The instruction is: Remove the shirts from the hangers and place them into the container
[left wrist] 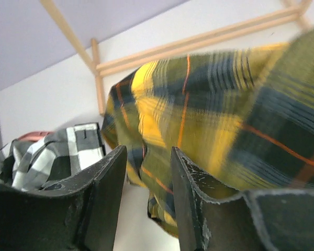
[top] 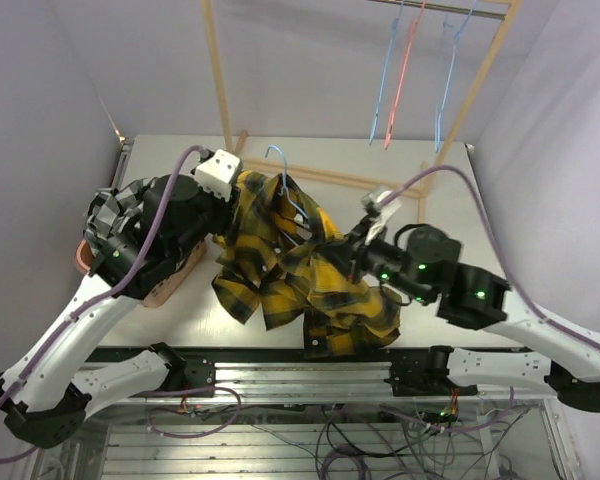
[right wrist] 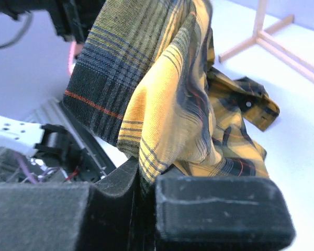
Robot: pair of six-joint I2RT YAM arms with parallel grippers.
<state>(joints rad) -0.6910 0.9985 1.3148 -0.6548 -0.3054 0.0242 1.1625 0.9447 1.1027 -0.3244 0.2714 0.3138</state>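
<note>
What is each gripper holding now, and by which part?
The right gripper is shut on the yellow plaid shirt, pinching a fold of its cloth. The left gripper is open and holds nothing.

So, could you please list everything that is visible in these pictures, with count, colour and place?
plaid shirt: one, yellow and black, held up above the table's centre
checked shirt: one, black and white, in the basket
basket: one, salmon pink, left side of the table
hangers: four; two light blue and one pink-red on the rack, one light blue at the plaid shirt's collar
rack: one, light wood, far side
table: one, white
arms: two, white and black
left fingers: black, open, near the plaid shirt
right fingers: black, shut on the plaid shirt
</note>
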